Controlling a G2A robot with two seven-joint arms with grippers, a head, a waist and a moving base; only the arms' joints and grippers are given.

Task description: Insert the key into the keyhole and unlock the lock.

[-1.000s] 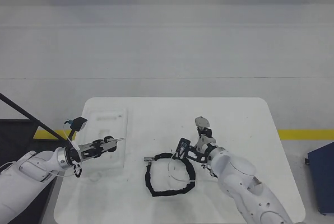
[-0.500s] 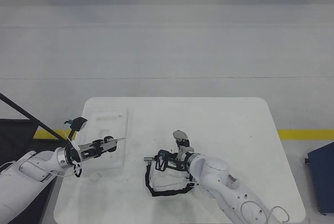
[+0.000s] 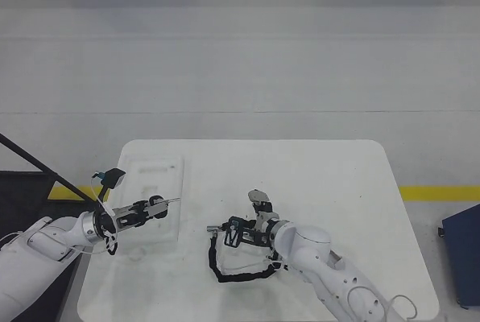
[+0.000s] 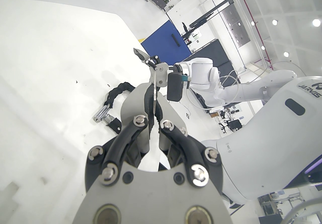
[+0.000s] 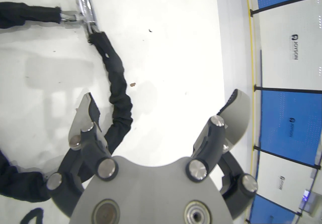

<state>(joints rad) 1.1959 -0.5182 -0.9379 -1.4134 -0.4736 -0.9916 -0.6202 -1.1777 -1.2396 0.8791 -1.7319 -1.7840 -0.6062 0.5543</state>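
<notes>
A black fabric-covered chain lock [image 3: 242,274] lies looped on the white table [image 3: 345,173]. Its silver lock cylinder [image 3: 214,229] [image 5: 86,8] [image 4: 99,116] points left. My right gripper [image 3: 244,212] [image 5: 161,99] hangs open just right of the cylinder, and the chain [image 5: 118,84] runs beside one of its fingers [image 5: 86,112]. My left gripper [image 3: 153,208] [image 4: 153,106] is at the table's left, over a white tray. It is shut on the thin metal key [image 3: 170,202] [image 4: 154,95], whose blade points right toward the lock.
A white foam tray [image 3: 147,179] lies along the table's left side under my left gripper. The table's right half and far side are bare. A dark pole [image 3: 31,161] slants in from the left beyond the table.
My right arm has swung left from the chain's right side to just beside the lock cylinder, gripper still open. My left arm with the key has not moved.
</notes>
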